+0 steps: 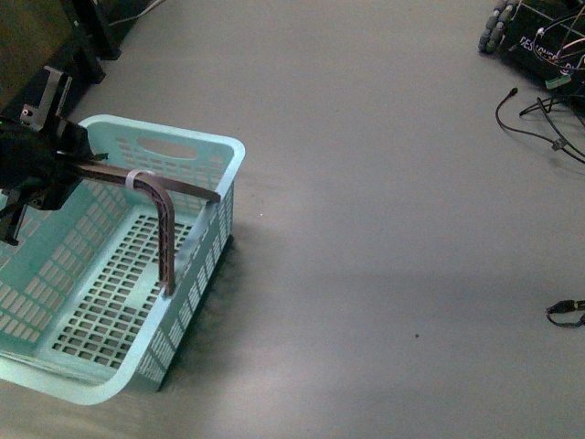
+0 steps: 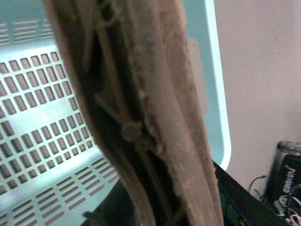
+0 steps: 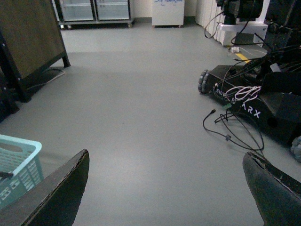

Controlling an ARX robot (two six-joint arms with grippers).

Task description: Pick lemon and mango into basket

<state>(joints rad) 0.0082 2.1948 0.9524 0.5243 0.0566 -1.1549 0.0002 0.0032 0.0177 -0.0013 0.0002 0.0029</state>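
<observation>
The pale teal basket (image 1: 196,146) stands at the left of the front view, its slotted floor bare. My left gripper (image 1: 64,169) is shut on its brown hoop handle (image 1: 164,229). The handle fills the left wrist view (image 2: 160,117) over the basket wall (image 2: 218,94). My right gripper (image 3: 164,188) is open and empty, its fingers (image 3: 61,193) spread wide over bare grey floor. A corner of the basket (image 3: 19,165) shows in the right wrist view. No lemon and no mango show in any view.
A black wheeled robot base with loose cables (image 3: 244,99) stands on the floor to the right; its cables also show in the front view (image 1: 539,119). A dark wooden panel on a stand (image 3: 28,42) is at the far left. Cabinets (image 3: 94,12) line the back wall.
</observation>
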